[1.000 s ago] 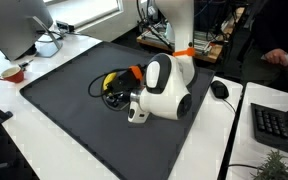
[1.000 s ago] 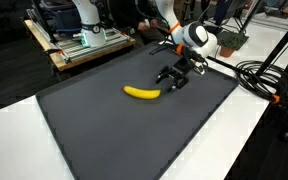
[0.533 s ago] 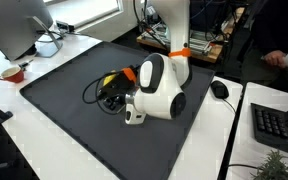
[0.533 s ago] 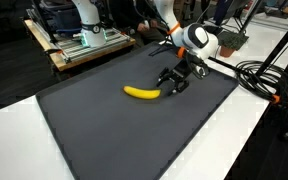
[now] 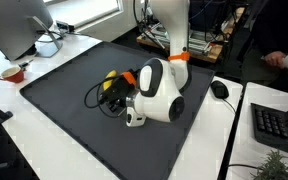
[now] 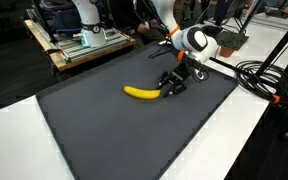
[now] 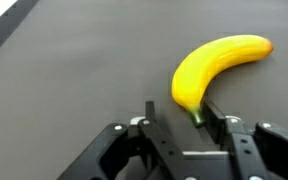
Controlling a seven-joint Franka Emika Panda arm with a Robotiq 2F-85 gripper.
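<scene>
The yellow curved banana (image 6: 141,93) lies flat on the dark grey mat (image 6: 104,135), a little towards its far side, and it has not budged from where it sat a second ago. The mover is the black two-fingered gripper (image 6: 170,86). A second ago it hung clear of the fruit's near tip, half a second ago it had edged in, and now it is right down at that tip, low over the mat. The wrist view tells it best: the banana (image 7: 216,68) fills the upper right, and its blunt dark-tipped end pokes in between the fingers of the gripper (image 7: 179,114). The jaws stand apart with room to spare, not pressing on the fruit. The tip looks just beside one finger (image 7: 210,112), though I cannot tell whether it touches. In an exterior view the arm's bulky white wrist housing (image 5: 156,90) has dropped only slightly compared with a second ago, and only a sliver of banana (image 5: 110,77) peeks out by the gripper (image 5: 112,97). Further out, on the white table (image 5: 229,135), a black computer mouse (image 5: 220,90) and a black keyboard (image 5: 279,125) sit unmoved, well apart from the action.
</scene>
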